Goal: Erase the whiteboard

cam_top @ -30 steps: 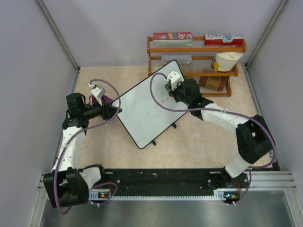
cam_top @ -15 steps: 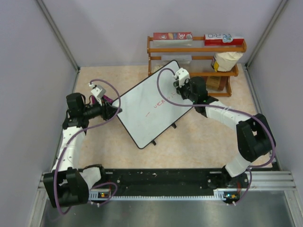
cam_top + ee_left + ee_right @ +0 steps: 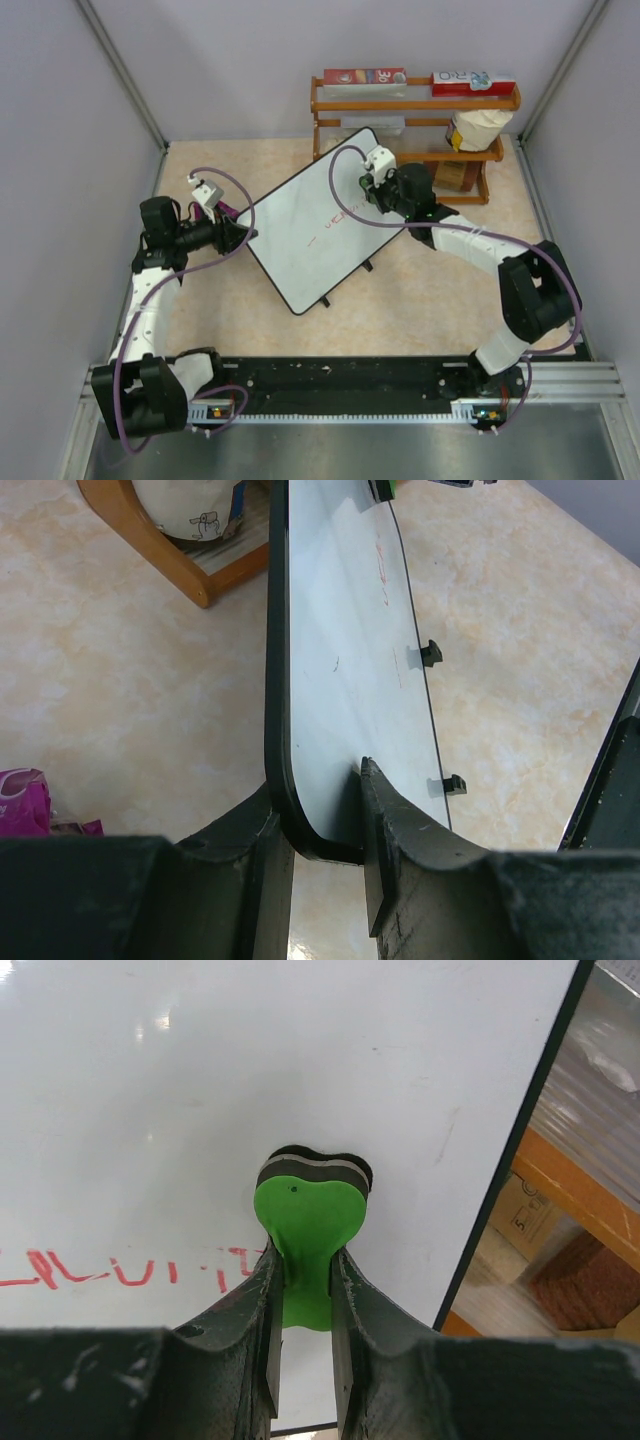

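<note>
whiteboard (image 3: 320, 225) | left end effector (image 3: 322, 820) clenched on its corner | right end effector (image 3: 302, 1260) clenched on green eraser (image 3: 305, 1210), against board

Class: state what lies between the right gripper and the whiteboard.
A green eraser, pinched in the right gripper, its dark pad toward the whiteboard. The right wrist view shows it.

The left arm (image 3: 142, 300) rises from its base along the left side, bends at the elbow and reaches sideways to the right with the wrist roughly level. The left claw (image 3: 325, 815) is clamped on a corner edge of the whiteboard (image 3: 340, 630), one finger on each face. The right arm (image 3: 470, 245) folds at its elbow on the far right, with the forearm stretching up and left. The right claw (image 3: 300, 1270) pinches a green eraser (image 3: 305, 1205), fingers nearly together, pointing at the board's face.
</note>
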You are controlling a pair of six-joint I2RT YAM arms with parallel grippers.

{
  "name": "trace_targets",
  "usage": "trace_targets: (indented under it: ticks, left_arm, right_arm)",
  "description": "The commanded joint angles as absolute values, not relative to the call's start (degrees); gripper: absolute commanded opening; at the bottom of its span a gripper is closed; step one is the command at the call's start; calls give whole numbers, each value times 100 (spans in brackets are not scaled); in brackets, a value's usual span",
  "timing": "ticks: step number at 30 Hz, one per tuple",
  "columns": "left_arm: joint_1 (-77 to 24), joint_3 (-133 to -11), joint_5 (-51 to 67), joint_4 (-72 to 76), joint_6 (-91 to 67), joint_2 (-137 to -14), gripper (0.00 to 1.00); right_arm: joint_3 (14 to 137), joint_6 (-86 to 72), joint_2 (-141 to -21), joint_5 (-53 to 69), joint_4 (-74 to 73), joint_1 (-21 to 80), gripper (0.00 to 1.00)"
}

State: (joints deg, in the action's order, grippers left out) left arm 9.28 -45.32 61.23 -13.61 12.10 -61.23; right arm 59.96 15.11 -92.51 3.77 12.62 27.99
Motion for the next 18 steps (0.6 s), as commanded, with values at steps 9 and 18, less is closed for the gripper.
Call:
trace_targets:
  ticks: [9, 18]
  left_arm:
    - [817, -4368, 6056, -1397, 2048, -6047, 0]
    - [817, -4377, 6064, -1389, 2022, -6047, 0]
  right_arm:
    - [6029, 1354, -9132, 642, 1318, 3708, 0]
    - [5880, 1248, -9062, 651, 1274, 4359, 0]
